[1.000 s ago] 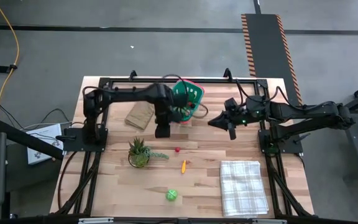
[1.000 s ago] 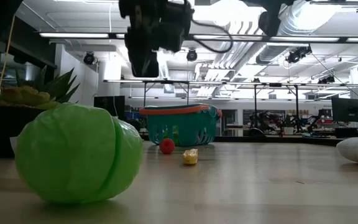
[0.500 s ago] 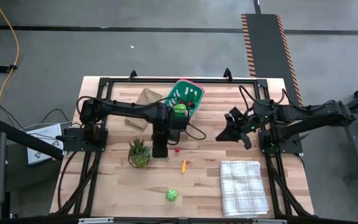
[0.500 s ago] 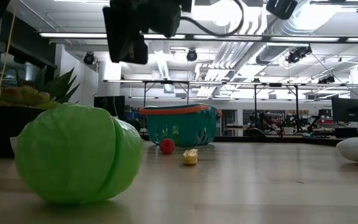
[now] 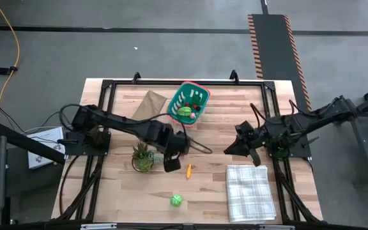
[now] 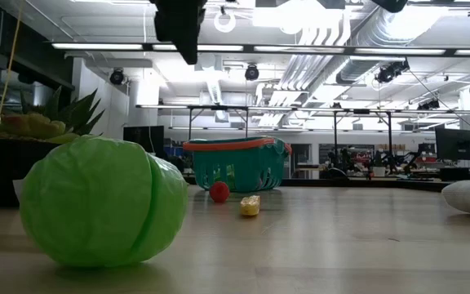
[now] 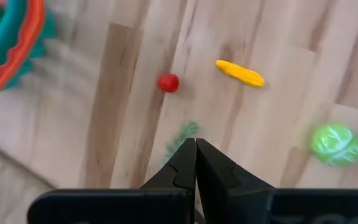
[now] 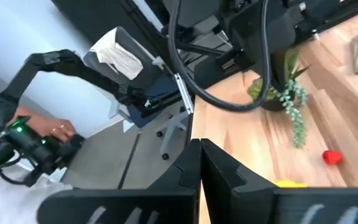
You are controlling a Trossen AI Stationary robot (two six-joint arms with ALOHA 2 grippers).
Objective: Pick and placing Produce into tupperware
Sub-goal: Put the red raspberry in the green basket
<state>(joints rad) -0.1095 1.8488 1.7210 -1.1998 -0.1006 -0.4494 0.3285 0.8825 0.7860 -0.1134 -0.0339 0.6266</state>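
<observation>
Left gripper hangs above mid-table, fingers pressed together, empty, near the yellow-orange piece and red piece. Right gripper likewise closed, empty, beside the checked cloth. Green cabbage piece lies near the front edge. Tupperware at the back holds green, possibly red, produce.
</observation>
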